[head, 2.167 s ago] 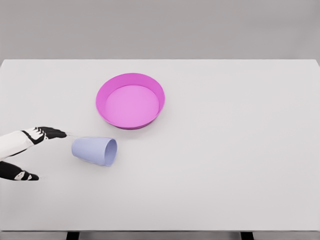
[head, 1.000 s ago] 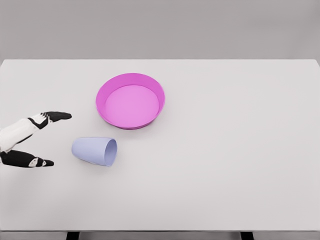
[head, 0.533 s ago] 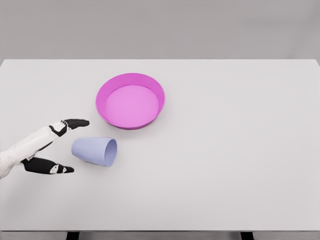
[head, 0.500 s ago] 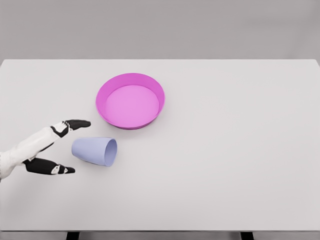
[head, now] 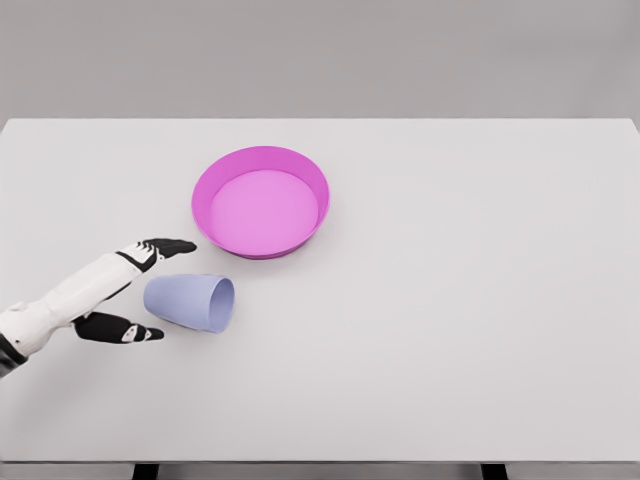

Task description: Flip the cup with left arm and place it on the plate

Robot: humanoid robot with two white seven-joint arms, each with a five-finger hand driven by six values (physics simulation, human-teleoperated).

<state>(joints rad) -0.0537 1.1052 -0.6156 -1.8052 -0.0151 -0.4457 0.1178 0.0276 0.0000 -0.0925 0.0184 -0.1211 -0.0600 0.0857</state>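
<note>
Smooth matte lavender cup (head: 190, 302), tapered, lying on its side on the plain white worktop (head: 450, 300), open mouth facing right. Round magenta plate (head: 261, 201) with raised rim sits just behind it, apart. Left hand (head: 120, 292), white with black fingers (head: 170, 245), has moved in from the left since half a second ago; fingers spread either side of the cup's base, holding nothing. Cup unmoved.

The left hand (head: 120, 295) brackets the cup's (head: 190, 302) closed end. Bare table (head: 450, 300) lies between cup and plate (head: 261, 201); nothing stands in that gap.
</note>
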